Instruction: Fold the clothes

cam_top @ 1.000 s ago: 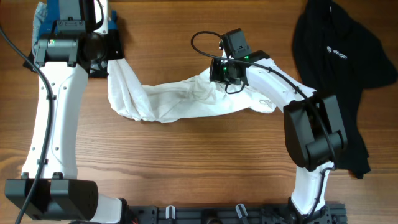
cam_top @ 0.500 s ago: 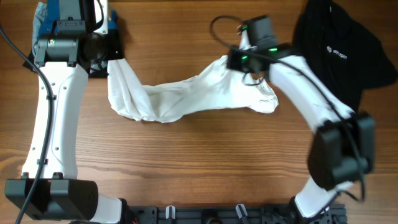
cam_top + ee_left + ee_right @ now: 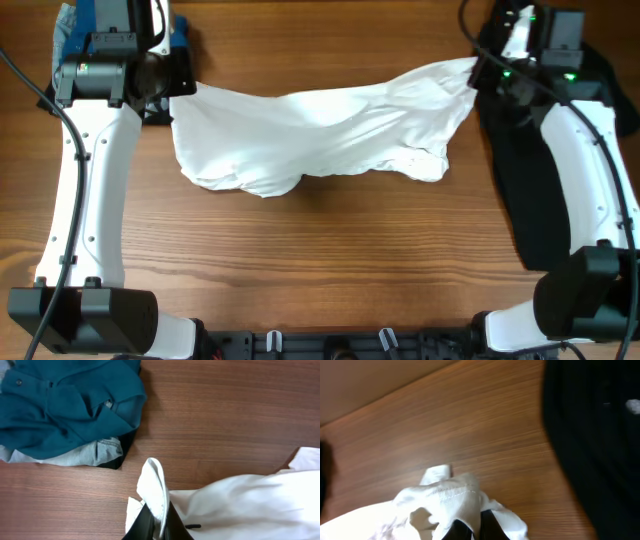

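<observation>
A white garment point(image 3: 320, 135) is stretched across the table between my two grippers. My left gripper point(image 3: 172, 92) is shut on its left end; in the left wrist view the black fingers point(image 3: 156, 522) pinch a hemmed fold of white cloth point(image 3: 240, 505). My right gripper point(image 3: 478, 68) is shut on its right end, raised beside the black garment point(image 3: 560, 90); in the right wrist view the fingers point(image 3: 475, 527) pinch a stitched edge of the white cloth point(image 3: 445, 497).
A black garment with a small logo lies at the right edge of the table, partly under my right arm, and fills the right of the right wrist view point(image 3: 600, 435). A teal shirt on grey and dark clothes point(image 3: 65, 405) lies at the far left corner point(image 3: 75, 20).
My right gripper has carried the white garment's right end from the table's middle to the far right. The bunched cloth has spread out wide. My left arm has not moved.
</observation>
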`<state>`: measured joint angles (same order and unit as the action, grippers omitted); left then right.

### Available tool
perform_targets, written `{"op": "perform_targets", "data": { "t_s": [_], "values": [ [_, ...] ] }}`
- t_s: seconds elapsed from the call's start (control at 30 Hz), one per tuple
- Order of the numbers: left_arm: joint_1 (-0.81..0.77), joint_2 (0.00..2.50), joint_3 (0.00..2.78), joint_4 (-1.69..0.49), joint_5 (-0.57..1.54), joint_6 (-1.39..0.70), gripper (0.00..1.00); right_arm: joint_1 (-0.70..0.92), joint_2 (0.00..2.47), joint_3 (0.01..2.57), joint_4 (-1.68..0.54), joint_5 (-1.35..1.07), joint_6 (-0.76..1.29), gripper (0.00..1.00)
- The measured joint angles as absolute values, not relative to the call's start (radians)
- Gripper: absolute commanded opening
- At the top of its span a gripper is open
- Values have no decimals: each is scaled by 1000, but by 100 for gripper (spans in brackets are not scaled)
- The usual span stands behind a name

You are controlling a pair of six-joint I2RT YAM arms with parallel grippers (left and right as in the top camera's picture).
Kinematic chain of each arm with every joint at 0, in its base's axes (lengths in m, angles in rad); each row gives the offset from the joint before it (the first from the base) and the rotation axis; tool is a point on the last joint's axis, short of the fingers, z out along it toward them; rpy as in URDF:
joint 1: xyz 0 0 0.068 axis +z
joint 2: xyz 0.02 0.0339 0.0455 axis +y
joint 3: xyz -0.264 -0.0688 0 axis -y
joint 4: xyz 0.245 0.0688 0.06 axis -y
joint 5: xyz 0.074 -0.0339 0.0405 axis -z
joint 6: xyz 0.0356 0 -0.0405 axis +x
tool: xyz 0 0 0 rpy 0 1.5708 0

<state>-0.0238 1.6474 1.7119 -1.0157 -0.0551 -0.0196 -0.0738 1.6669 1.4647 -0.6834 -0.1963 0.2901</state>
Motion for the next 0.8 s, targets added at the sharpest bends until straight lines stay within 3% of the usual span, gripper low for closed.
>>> {"op": "perform_targets", "data": {
  "t_s": [0.3,0.8],
  "values": [
    [-24,1609,1712,-886,-56,-20,4,-99,1570,1465,-693,-239,210,4],
    [-24,976,1750,-743,-56,-20,4,-442,886,1542,-731,-270,207,4]
  ]
}}
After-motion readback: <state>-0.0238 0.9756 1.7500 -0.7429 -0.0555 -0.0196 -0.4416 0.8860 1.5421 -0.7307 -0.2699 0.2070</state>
